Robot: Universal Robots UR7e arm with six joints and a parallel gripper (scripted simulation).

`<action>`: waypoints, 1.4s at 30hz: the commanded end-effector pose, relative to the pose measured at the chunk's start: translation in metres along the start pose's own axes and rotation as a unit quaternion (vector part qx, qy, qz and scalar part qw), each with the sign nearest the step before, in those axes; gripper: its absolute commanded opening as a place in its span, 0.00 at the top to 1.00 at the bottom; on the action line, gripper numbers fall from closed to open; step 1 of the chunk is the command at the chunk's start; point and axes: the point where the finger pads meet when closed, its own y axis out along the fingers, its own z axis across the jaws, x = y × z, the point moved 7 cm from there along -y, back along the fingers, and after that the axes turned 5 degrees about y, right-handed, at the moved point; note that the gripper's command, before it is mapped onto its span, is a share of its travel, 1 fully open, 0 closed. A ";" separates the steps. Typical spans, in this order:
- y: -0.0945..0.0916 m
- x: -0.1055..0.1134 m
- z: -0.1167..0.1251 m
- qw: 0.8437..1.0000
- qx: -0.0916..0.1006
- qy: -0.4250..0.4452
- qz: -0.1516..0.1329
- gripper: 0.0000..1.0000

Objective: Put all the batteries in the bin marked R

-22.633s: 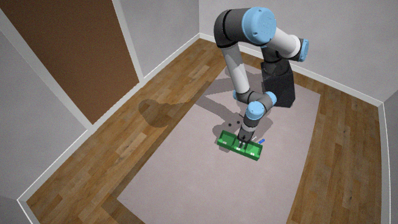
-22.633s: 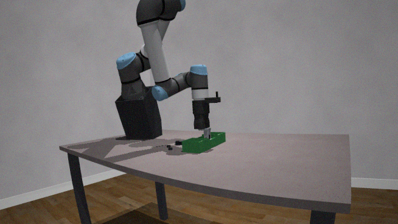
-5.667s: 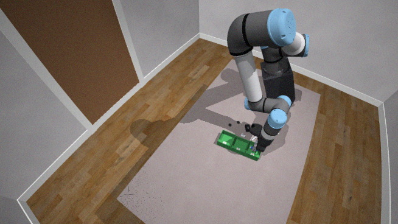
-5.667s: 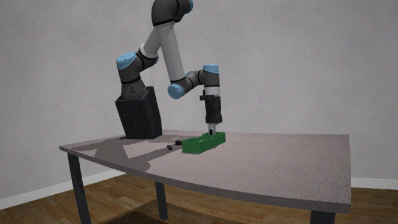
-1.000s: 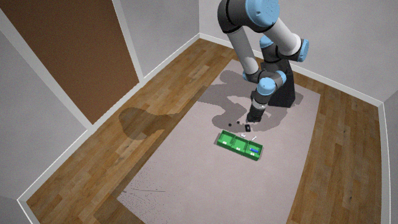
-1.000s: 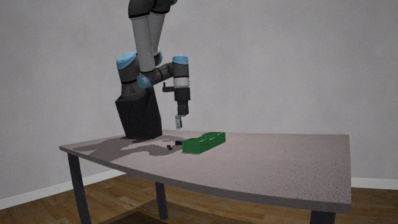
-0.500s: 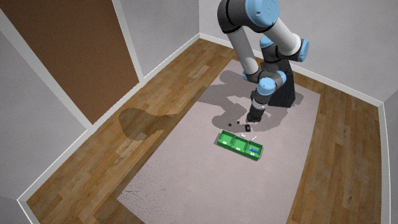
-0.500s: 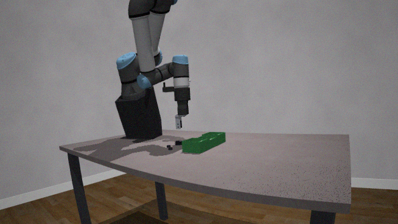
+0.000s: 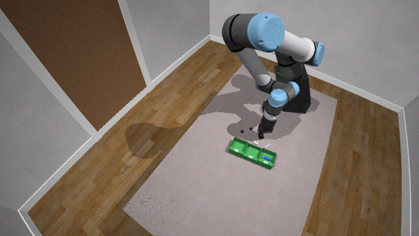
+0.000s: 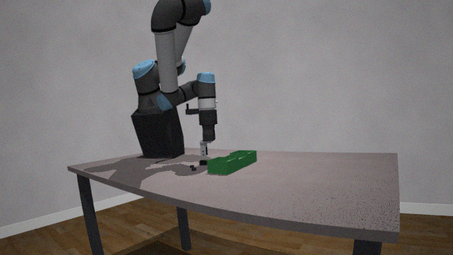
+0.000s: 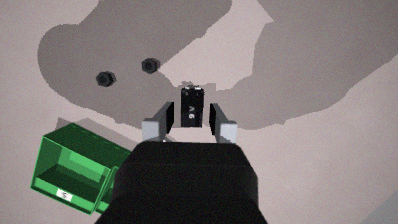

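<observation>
A black 9 V battery [image 11: 192,106] lies flat on the table, also seen in the top view [image 9: 261,136]. My gripper [image 11: 191,112] is open and empty, pointing straight down above the battery, with a finger on each side of it in the wrist view. In the exterior view the fingertips [image 10: 203,151] hang a little above the battery [image 10: 203,162]. The green three-compartment bin [image 9: 252,152] stands just in front of it. A blue thing [image 9: 267,158] lies in the bin's right end compartment. The bin labels are too small to read.
Two small black nuts [image 11: 105,78] [image 11: 149,65] lie on the table to the left of the battery. Two small white things [image 9: 255,142] [image 9: 267,145] lie between the battery and the bin. The robot base [image 9: 296,93] stands behind.
</observation>
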 end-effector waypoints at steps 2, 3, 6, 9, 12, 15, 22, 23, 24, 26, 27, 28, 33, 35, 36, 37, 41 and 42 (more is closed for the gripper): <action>0.023 0.001 0.000 1.000 -0.001 0.000 -0.002 0.20; 0.023 0.001 0.000 1.000 -0.001 0.000 -0.002 0.20; 0.023 0.001 -0.001 1.000 -0.001 0.000 -0.002 0.20; 0.023 0.001 -0.001 1.000 -0.001 0.000 -0.002 0.20; 0.027 0.001 -0.001 1.000 -0.001 0.000 -0.002 0.20; 0.031 0.001 -0.001 1.000 -0.001 0.000 -0.002 0.20; 0.035 0.001 0.000 1.000 -0.001 0.000 -0.002 0.20; 0.035 0.001 0.000 1.000 -0.001 0.000 -0.002 0.20; 0.035 0.001 -0.001 1.000 -0.001 0.000 -0.002 0.20; 0.035 0.001 0.000 1.000 -0.001 0.000 -0.002 0.20; 0.035 0.001 0.000 1.000 -0.001 0.000 -0.002 0.20; 0.035 0.001 0.000 1.000 -0.001 0.000 -0.002 0.20; 0.035 0.001 0.000 1.000 -0.001 0.000 -0.002 0.50; 0.035 0.001 0.000 1.000 -0.001 0.000 -0.002 0.50; 0.035 0.001 0.000 1.000 -0.001 0.000 -0.002 0.50; 0.035 0.001 0.000 1.000 -0.001 0.000 -0.002 0.50; 0.035 0.001 0.000 1.000 -0.001 0.000 -0.002 0.50; 0.035 0.001 0.000 1.000 -0.001 0.000 -0.002 0.50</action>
